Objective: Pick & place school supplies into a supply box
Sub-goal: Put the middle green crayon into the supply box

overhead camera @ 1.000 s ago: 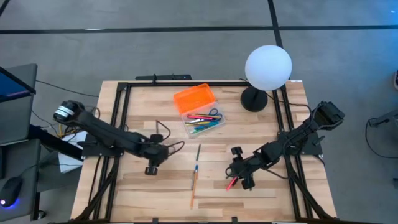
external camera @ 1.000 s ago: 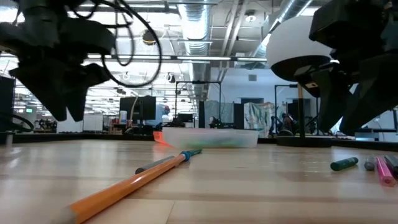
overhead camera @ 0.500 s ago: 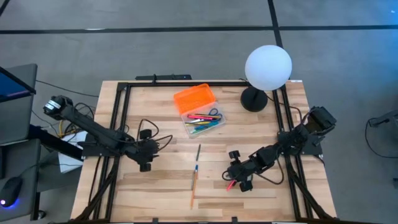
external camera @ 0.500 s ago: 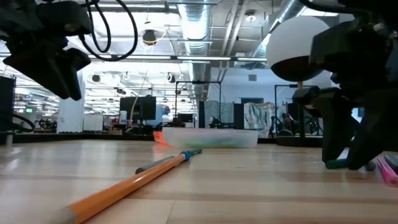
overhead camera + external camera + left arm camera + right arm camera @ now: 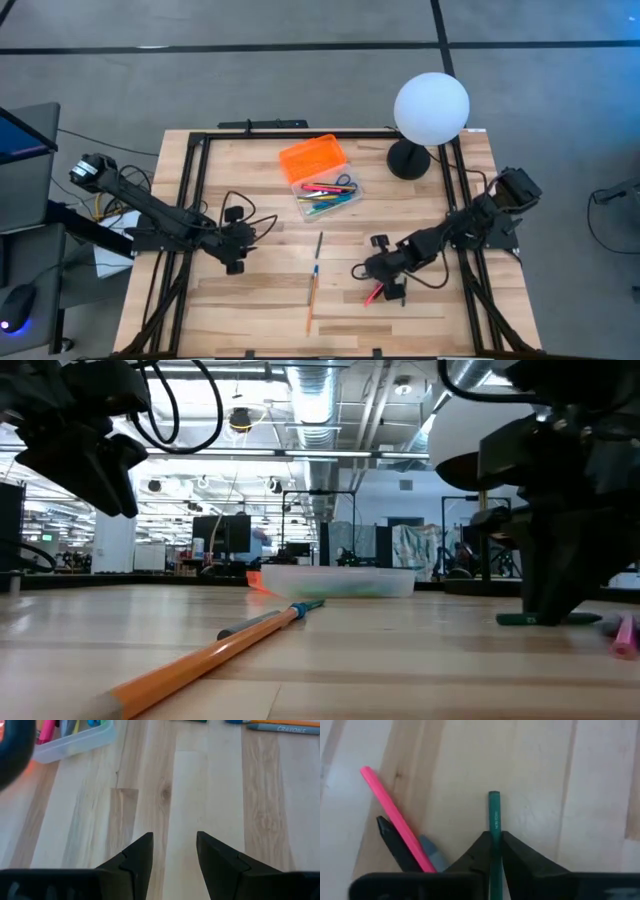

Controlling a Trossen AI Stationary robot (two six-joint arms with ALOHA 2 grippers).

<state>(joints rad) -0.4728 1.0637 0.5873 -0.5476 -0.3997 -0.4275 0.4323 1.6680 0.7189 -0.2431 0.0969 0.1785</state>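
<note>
My right gripper (image 5: 375,272) is low over the table's right half, shut on a green pen (image 5: 494,815), which also shows under it in the low view (image 5: 528,619). Beside it lie a pink pen (image 5: 395,827), a black one (image 5: 395,847) and a grey-blue one (image 5: 431,854). My left gripper (image 5: 233,262) hovers open above bare wood left of centre (image 5: 174,851). The supply box (image 5: 330,196) sits toward the far edge, its clear tray holding several pens and scissors, with its orange lid (image 5: 312,157) beside it. An orange pencil (image 5: 311,300) and a dark pencil (image 5: 318,247) lie flat mid-table. My right gripper pinches the green pen between its two fingertips (image 5: 512,851), at a stretch of the shaft (image 5: 494,826) behind its far free end (image 5: 494,795). The fingers come from above, slanting. The pen stays level at table height (image 5: 528,619); whether it is clear of the wood, I cannot tell.
A white globe lamp (image 5: 430,108) on a dark base stands at the far right corner. A black frame rail (image 5: 190,190) runs around the table's edges. Bare wood lies between the two arms and along the near edge.
My right gripper has come down onto the green pen. My left gripper has drawn back toward the table's left edge and has stayed there for the last half second.
</note>
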